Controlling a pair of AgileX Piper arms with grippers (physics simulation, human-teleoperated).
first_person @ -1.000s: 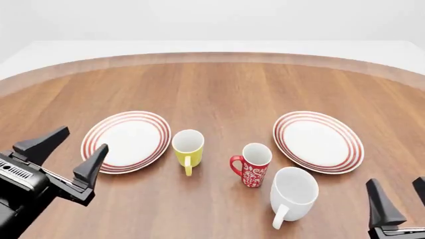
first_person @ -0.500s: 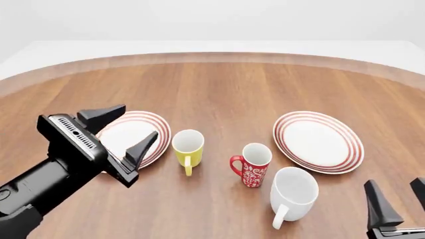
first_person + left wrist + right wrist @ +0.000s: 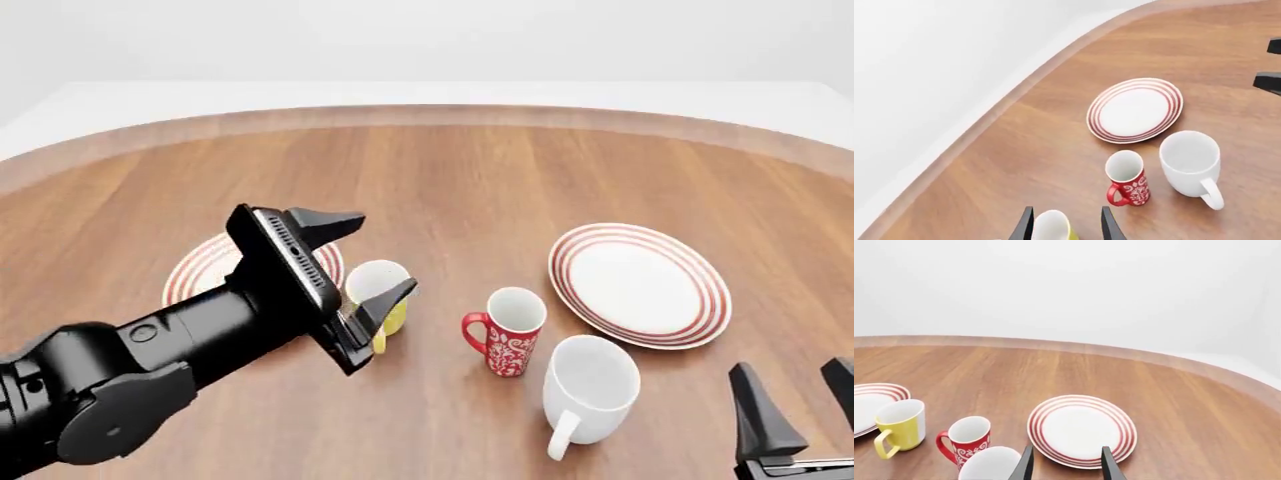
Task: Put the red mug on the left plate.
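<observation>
The red mug (image 3: 507,340) with white floral pattern stands upright mid-table, handle toward the left; it also shows in the left wrist view (image 3: 1129,180) and the right wrist view (image 3: 966,440). The left plate (image 3: 180,280) is mostly hidden behind my left arm; its edge shows in the right wrist view (image 3: 881,389). My left gripper (image 3: 380,253) is open and empty, hovering over the yellow mug (image 3: 375,281), left of the red mug. My right gripper (image 3: 790,372) is open and empty, low at the front right.
The yellow mug (image 3: 1053,227) stands between the left plate and the red mug. A larger white mug (image 3: 587,385) stands just right of and in front of the red mug. The right plate (image 3: 574,250) lies behind the white mug.
My left arm has swung from the front left up and to the right, across the left plate to above the yellow mug. The right gripper has barely moved. Mugs and plates stayed put.
</observation>
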